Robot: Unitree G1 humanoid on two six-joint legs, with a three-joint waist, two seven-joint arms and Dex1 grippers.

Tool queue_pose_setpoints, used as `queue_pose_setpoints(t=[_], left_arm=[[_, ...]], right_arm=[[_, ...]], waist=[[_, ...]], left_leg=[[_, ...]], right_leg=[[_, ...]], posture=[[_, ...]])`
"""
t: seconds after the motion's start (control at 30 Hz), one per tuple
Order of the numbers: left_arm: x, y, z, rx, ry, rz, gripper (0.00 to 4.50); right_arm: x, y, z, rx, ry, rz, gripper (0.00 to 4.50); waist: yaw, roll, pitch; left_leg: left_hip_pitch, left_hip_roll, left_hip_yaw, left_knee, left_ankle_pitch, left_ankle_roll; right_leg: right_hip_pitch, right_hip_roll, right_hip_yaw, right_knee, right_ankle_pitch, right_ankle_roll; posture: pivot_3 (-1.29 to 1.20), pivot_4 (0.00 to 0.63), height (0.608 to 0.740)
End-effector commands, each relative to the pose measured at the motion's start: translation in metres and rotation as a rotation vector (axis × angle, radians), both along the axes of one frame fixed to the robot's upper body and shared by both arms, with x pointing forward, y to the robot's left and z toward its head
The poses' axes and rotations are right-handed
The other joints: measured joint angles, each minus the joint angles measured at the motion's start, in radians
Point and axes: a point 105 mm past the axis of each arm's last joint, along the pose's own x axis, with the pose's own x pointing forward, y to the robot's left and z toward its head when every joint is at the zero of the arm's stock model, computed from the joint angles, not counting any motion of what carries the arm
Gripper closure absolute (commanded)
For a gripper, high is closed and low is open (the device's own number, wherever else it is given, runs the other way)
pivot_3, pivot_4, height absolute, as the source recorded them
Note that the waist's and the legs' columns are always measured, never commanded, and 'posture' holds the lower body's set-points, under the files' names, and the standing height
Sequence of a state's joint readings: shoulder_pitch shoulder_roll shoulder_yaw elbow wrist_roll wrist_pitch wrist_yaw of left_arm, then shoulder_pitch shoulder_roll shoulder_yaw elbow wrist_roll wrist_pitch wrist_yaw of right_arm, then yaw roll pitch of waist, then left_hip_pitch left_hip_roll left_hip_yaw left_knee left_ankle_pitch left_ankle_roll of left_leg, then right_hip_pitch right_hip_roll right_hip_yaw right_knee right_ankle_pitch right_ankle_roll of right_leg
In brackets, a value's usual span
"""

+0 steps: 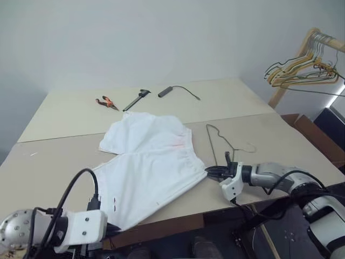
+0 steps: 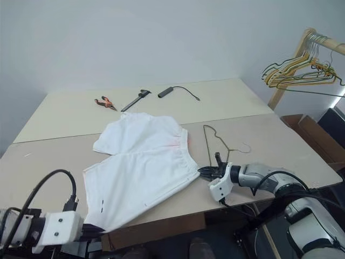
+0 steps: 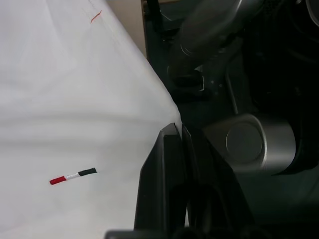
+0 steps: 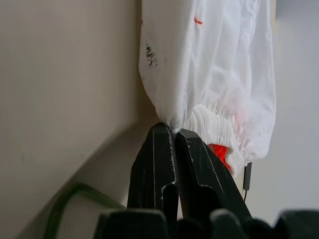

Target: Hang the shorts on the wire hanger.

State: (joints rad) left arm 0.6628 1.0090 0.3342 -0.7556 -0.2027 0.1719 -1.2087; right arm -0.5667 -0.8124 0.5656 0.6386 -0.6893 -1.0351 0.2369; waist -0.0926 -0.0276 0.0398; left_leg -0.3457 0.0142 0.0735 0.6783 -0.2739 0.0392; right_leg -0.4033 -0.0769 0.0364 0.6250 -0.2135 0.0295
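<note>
White shorts [image 1: 151, 164] lie spread on the beige table [image 1: 269, 135] before a pale wall; the wire hanger [image 1: 218, 141] rests beside them. Left gripper [image 3: 175, 130] and right gripper [image 4: 173, 130] each pinch the cloth's edge.

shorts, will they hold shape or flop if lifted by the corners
The shorts look thin and lie creased on the table, so they would likely sag between the left gripper and right gripper. Probably light, too.
</note>
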Motion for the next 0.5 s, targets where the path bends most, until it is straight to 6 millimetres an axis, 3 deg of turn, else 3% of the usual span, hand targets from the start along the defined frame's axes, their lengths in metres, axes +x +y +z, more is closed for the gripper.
queue_pose_setpoints(t=[0.03,0.2,0.33,0.43,0.5], left_arm=[[-0.004,-0.008,0.003,-0.006,-0.032,-0.045,3.77],[0.001,-0.001,0.007,-0.015,-0.037,-0.038,2.14],[0.012,0.014,0.015,-0.028,-0.073,-0.011,0.89],[0.024,0.021,0.027,-0.111,-0.139,0.029,0.03],[0.032,0.022,0.031,-0.181,-0.175,0.07,0.03]], right_arm=[[0.001,0.0,0.017,0.047,-0.009,-0.021,3.27],[-0.011,-0.002,0.025,0.078,0.024,-0.035,1.5],[-0.024,-0.018,0.034,0.094,0.095,-0.11,0.11],[-0.033,-0.035,0.048,0.165,0.212,-0.242,0.0],[-0.033,-0.044,0.058,0.249,0.294,-0.361,0.0]], waist=[[0.004,0.0,0.0],[0.02,-0.001,0.001],[0.033,-0.002,0.003],[0.052,-0.001,0.004],[0.057,-0.001,0.004]], left_leg=[[0.0,0.0,0.0,0.0,0.0,0.0],[0.003,0.001,0.004,0.0,0.0,0.0],[0.004,0.001,0.006,-0.001,-0.001,0.001],[0.004,0.002,0.007,-0.001,-0.002,0.003],[0.004,0.002,0.009,0.0,-0.004,0.004]], right_leg=[[0.0,0.0,0.0,0.0,0.0,0.0],[0.0,0.0,0.003,0.0,-0.002,0.003],[0.0,0.0,0.004,0.0,-0.004,0.004],[0.0,-0.001,0.004,0.0,-0.005,0.004],[0.0,-0.001,0.005,0.0,-0.006,0.006]], posture=[[-0.01,0.007,0.74],[-0.01,0.02,0.74],[0.0,0.028,0.74],[0.01,0.033,0.74],[0.01,0.034,0.74]])
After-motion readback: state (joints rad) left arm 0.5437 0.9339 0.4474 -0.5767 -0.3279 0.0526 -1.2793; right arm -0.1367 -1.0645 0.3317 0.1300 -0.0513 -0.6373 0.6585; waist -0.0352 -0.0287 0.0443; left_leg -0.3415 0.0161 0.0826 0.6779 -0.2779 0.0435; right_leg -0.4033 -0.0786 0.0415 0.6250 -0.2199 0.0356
